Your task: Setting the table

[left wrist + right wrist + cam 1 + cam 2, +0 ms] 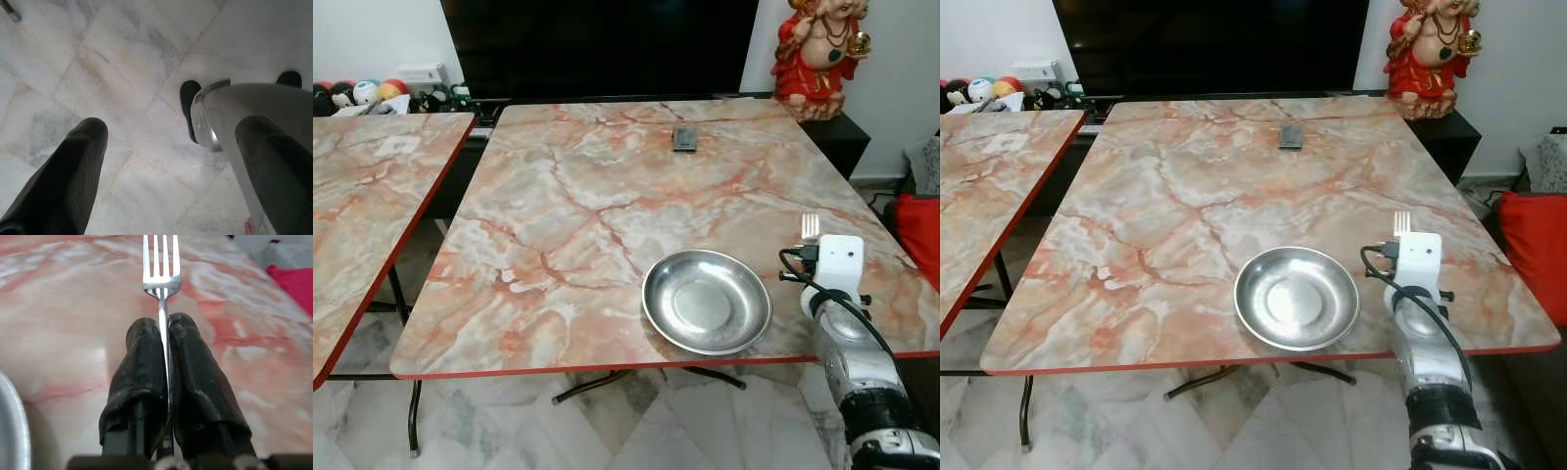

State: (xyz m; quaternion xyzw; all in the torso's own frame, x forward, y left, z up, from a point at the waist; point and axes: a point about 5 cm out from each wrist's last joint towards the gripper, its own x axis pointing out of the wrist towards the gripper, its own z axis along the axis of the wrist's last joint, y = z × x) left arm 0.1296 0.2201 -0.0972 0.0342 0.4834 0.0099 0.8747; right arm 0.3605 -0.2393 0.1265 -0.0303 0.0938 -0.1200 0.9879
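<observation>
A round steel plate lies near the front edge of the marble table. Just right of the plate, my right gripper is shut on a silver fork, whose tines point away from me above the tabletop. From the head views the white wrist camera hides the fingers. My left gripper hangs open over the floor, nothing between its fingers.
A dark remote-like object lies at the table's far side. A second marble table stands to the left. A red figurine and a black TV are behind. A red cushion sits at the right.
</observation>
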